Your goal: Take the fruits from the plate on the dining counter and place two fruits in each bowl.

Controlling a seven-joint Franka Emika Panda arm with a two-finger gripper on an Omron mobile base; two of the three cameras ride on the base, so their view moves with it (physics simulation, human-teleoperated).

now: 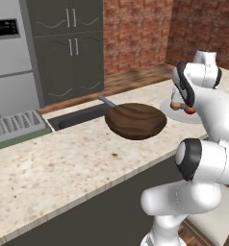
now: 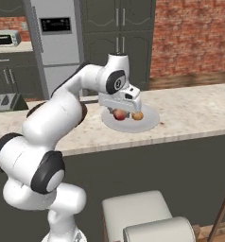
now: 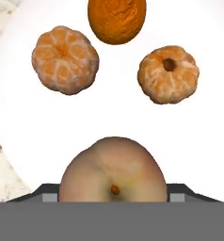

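Observation:
The pale plate (image 3: 109,117) lies on the dining counter (image 1: 63,163) with several fruits on it. My gripper (image 3: 113,197) reaches straight down over it, its fingertips (image 3: 49,197) pressed to both sides of a peach-tan fruit (image 3: 113,172). Beyond that fruit lie two peeled mandarins (image 3: 65,59) (image 3: 169,74) and a whole orange fruit (image 3: 116,19). From the right base view the gripper (image 2: 125,112) is low over the plate (image 2: 147,122), with a reddish fruit (image 2: 119,114) between the fingers and an orange one (image 2: 138,116) beside it. The dark brown wooden bowl (image 1: 135,120) stands left of the plate (image 1: 170,109).
A sink (image 1: 78,115) is set into the counter behind the wooden bowl, with a dish rack (image 1: 18,126) to its left. A pale stool (image 2: 142,212) stands in front of the counter by my base. Fridge and dark cabinets stand behind.

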